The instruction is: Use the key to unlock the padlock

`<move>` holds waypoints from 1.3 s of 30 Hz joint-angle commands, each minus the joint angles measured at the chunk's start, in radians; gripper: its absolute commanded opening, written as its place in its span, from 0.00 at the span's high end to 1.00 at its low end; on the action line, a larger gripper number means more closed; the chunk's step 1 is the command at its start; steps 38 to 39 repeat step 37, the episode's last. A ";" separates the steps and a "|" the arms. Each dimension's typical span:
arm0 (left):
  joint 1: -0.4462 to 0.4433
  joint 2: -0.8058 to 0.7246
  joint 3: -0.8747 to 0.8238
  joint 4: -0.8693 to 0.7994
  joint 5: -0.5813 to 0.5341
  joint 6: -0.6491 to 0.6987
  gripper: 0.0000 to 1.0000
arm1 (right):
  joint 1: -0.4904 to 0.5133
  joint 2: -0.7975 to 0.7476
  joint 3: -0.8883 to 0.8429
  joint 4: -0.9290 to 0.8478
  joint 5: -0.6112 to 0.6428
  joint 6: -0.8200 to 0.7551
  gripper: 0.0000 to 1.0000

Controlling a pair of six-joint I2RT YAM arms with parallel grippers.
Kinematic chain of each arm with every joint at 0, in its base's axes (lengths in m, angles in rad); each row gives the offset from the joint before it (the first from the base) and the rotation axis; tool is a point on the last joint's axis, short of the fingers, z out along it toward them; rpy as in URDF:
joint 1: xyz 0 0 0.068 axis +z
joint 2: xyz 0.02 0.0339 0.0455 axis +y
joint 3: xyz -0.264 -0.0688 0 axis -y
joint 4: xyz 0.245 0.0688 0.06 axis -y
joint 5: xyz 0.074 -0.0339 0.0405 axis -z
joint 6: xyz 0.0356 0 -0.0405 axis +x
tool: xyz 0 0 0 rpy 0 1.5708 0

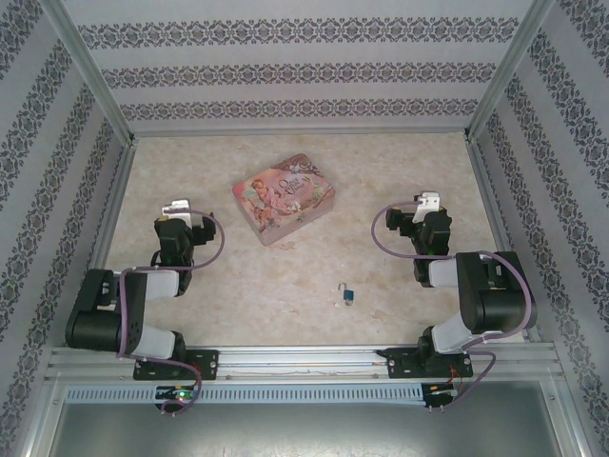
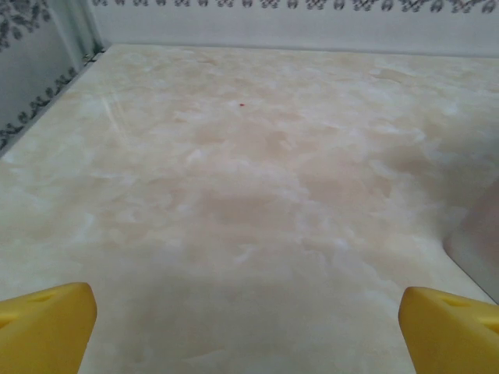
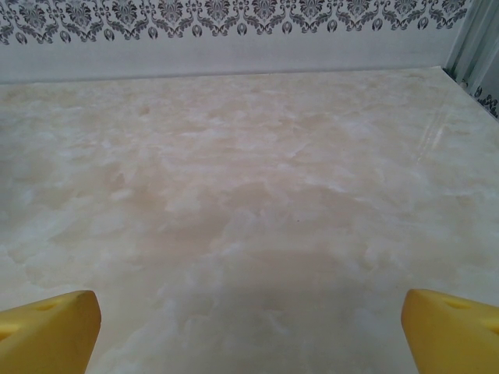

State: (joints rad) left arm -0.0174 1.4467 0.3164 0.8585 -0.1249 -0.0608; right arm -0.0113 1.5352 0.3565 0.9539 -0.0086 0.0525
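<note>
padlock [image 1: 347, 297] lay on worktop [image 1: 190, 162], near-side right of pink tin [image 1: 283, 198] | left fingers [image 2: 47, 323] wide apart, empty, left of tin | right fingers [image 3: 47, 327] wide apart, empty, right of tin

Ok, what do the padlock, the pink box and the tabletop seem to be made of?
Padlock: blue body, likely painted metal, with a thin silvery shackle that looks like bare metal; too small to confirm. Pink box: probably printed tin, given rounded corners and a picture-covered lid. Tabletop: smooth beige marble-pattern sheet, perhaps laminate or vinyl, with a soft satin glare.
</note>
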 commanded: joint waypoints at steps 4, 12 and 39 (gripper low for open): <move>0.019 0.183 -0.086 0.449 0.069 0.034 0.01 | -0.007 -0.003 0.011 0.012 -0.016 0.006 0.02; 0.033 0.144 0.013 0.191 0.042 0.003 0.01 | -0.006 -0.002 0.013 0.010 -0.016 0.007 0.01; 0.031 0.148 0.041 0.151 0.081 0.022 0.01 | 0.013 -0.004 0.020 -0.007 0.008 -0.015 0.02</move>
